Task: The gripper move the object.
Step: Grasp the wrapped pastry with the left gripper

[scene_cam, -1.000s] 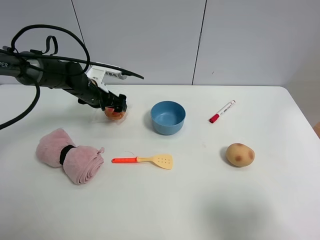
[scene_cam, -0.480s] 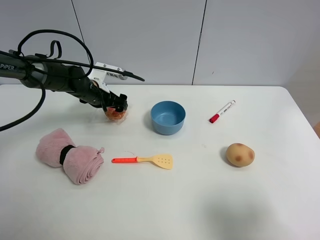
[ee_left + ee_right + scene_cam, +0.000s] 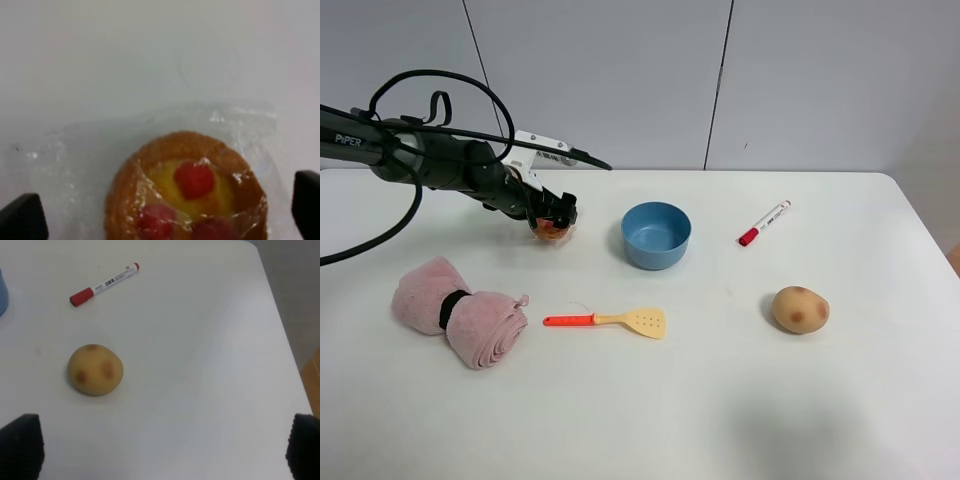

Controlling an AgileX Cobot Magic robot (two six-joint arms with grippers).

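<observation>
Watching my left gripper (image 3: 556,213) at the table's (image 3: 650,400) ten o'clock — I see its jaws apart, straddling the wrapped cookie (image 3: 552,230), which lies on the surface at nine o'clock of the blue bowl (image 3: 656,236).

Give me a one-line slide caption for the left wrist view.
Clear-wrapped cookie with red spots on the white table, straddled by the open left pincer.

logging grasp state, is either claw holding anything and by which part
Nothing is held: left claw open astride the wrapped cookie; right claw open, empty.
</observation>
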